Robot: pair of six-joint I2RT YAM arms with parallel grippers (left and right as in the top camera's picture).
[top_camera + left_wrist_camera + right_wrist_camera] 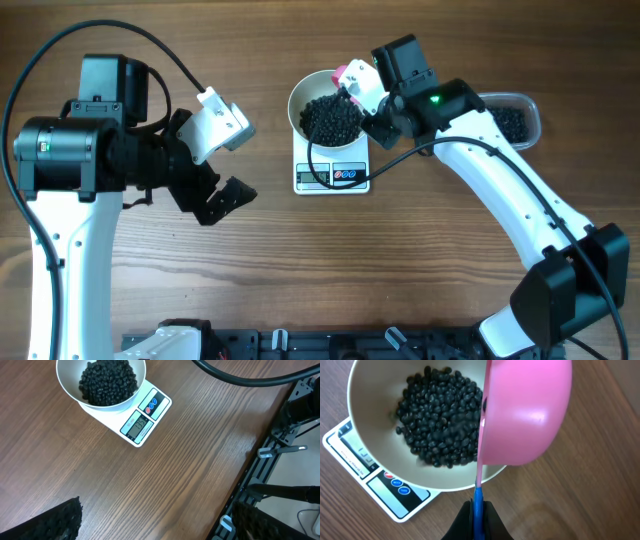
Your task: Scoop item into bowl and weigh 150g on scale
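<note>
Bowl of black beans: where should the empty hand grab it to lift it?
Probably pinch the bowl by its bare left rim, coming down on the side nearest the left hand. The rim is thin and open there; the pink scoop hangs over the right edge.

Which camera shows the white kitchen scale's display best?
The left wrist view: the display on the white rectangular digital scale is unobstructed. Overhead it is tiny, crossed by a black cable. The right wrist view catches only its edge beside the round white bowl.
</note>
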